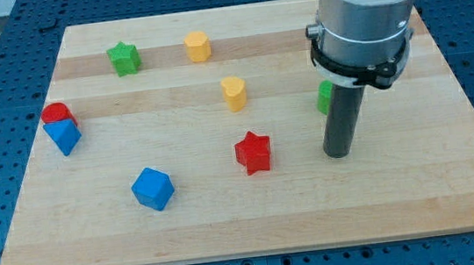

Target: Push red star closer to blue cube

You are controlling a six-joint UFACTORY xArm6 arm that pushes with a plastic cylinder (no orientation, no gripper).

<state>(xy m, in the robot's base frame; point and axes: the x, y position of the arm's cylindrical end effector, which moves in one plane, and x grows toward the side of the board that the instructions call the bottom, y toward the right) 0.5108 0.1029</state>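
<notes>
A: Where does the red star (253, 152) sit?

B: Just below the centre of the frame, on the wooden worktop (230, 230). The blue cube (153, 188) lies to its lower left, well apart from it, with bare wood between them.

A: And the arm?

B: It carries no fingers, so there is nothing to be apart or clamped; it ends in a dark rod. The tip (338, 153) rests on the worktop to the right of the star, near but not touching it.

A: Why there?

B: Probably because the cube lies on the star's far side. A push from the right would send the star leftward towards it. The cube sits slightly lower, so the tip likely needs to strike from a little higher up to steer the star down-left.

A: Anything in the way?

B: The yellow block (234, 92) is above the star, off that line. A green block (326, 97) is partly hidden behind the rod. The red block (56, 113) and blue block (62, 135) touch at far left; the green star (124, 58) and another yellow block (198, 46) sit near the top.
</notes>
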